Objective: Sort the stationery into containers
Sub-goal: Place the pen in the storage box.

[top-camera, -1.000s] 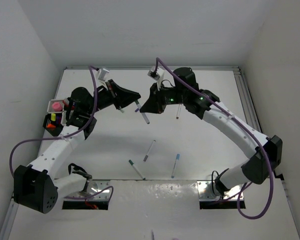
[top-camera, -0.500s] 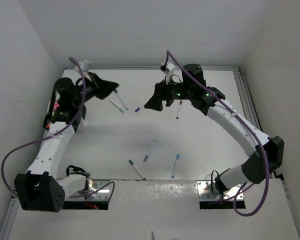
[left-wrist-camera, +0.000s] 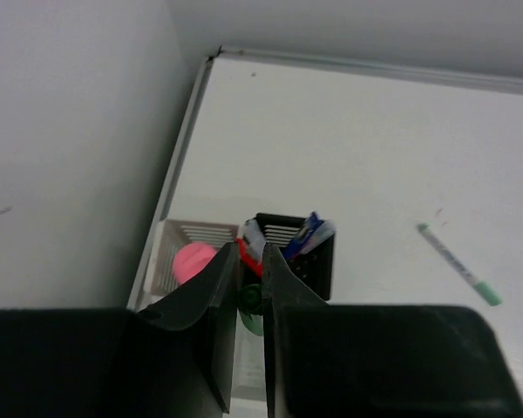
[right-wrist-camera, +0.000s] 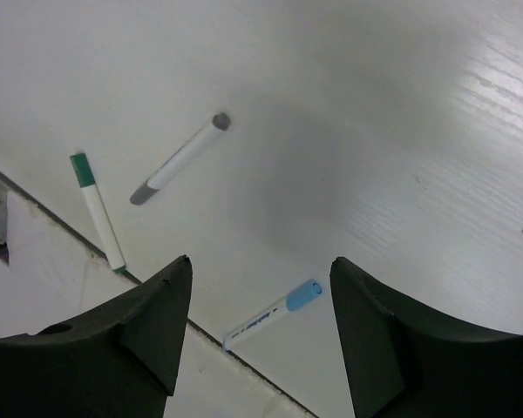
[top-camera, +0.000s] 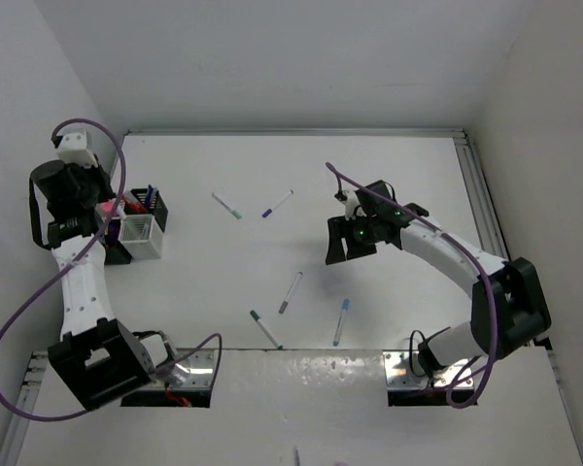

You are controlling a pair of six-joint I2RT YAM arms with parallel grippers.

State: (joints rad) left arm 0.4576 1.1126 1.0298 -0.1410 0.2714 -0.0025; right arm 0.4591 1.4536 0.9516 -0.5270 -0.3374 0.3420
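Left arm has swung out to the far-left edge, and the left fingers [left-wrist-camera: 213, 296] are pressed together on a small green item [left-wrist-camera: 251, 302] above the black holder [left-wrist-camera: 318, 266] stuffed with red and blue pens; the white holder [left-wrist-camera: 192, 233] with the pink stick [left-wrist-camera: 193, 261] stands just beside it. Right arm has pulled back to mid-bench [right-wrist-camera: 375, 131], right fingers [right-wrist-camera: 148, 322] spread wide, holding nothing, over a blue-capped pen [right-wrist-camera: 275, 315], with a grey-tipped pen [right-wrist-camera: 181, 160] and a green-capped pen [right-wrist-camera: 96, 209] lying nearby.

Plain white walls [top-camera: 272, 58] on three sides of a white worktop [top-camera: 204, 282]; faint grain across its surface; metal rail [top-camera: 473, 184] along the right edge; soft, even light.
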